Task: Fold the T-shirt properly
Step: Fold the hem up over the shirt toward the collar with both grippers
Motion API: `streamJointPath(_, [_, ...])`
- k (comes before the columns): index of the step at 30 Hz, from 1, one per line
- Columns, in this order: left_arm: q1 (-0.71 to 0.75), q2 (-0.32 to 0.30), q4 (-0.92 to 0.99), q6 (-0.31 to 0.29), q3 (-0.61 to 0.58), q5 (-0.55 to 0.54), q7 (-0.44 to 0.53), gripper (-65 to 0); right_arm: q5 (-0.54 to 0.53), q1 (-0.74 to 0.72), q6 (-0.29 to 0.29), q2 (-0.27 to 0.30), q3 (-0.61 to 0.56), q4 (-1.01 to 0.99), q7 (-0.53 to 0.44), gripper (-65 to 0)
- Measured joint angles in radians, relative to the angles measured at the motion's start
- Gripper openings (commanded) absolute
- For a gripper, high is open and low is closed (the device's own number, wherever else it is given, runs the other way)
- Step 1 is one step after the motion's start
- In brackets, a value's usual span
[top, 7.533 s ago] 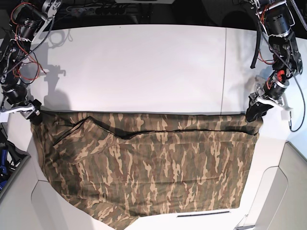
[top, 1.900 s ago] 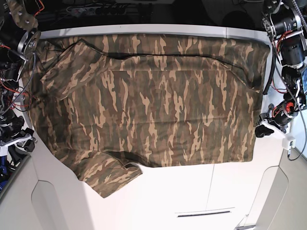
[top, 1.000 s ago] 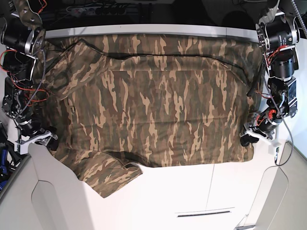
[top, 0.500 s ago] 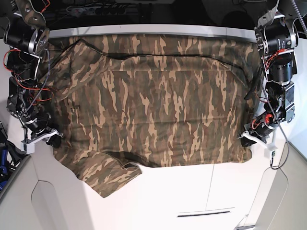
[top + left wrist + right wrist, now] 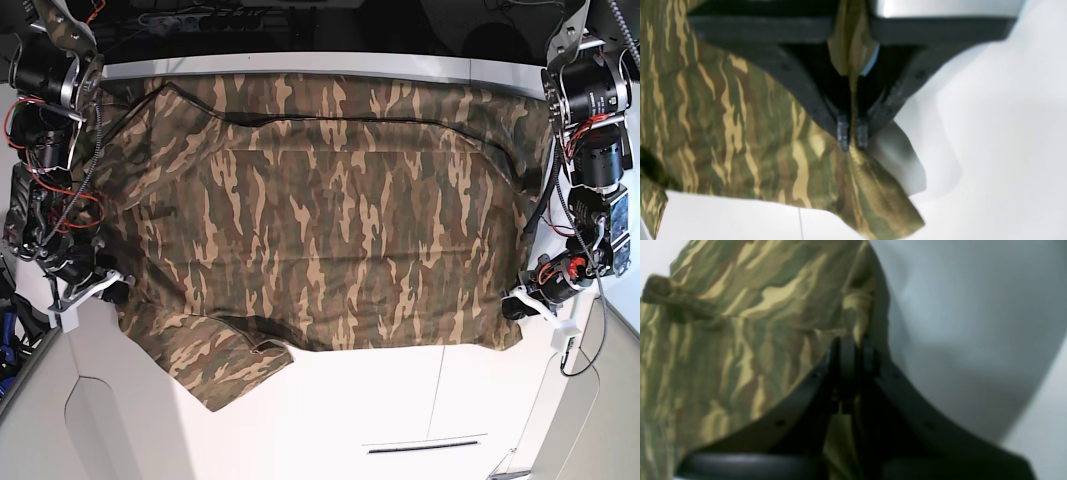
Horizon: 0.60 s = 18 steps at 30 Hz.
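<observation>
Camouflage T-shirt lies spread on the white table. Left gripper and right gripper each pinch only a thin near corner; lifting unevenly could slip one corner free.

Brown, tan, olive camouflage T-shirt on white table

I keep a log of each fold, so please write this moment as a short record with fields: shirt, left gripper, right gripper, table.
shirt: camouflage T-shirt spread flat, one sleeve lying toward the near edge
left gripper: shut on the shirt's near corner
right gripper: shut on the shirt's edge at the opposite side
table: white table, bare along the near part
</observation>
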<state>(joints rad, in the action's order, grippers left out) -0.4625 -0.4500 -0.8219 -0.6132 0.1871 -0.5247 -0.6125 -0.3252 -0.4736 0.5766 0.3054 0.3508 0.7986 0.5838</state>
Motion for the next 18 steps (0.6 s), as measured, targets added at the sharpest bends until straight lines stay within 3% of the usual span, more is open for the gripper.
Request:
streamJointPath(8, [0.059,-0.009,-0.164,-0.041,-0.002,-0.069,-0.121,-65.0,-0.136,0.061,0.001,0.045,-0.002,0.135,0.089,-65.0])
streamJointPath(18, [0.253,-0.105,-0.468,-0.046,-0.003,-0.153,-0.148,-65.0,-0.208,0.274,0.003,0.061,0.023,0.447,0.138,-65.0])
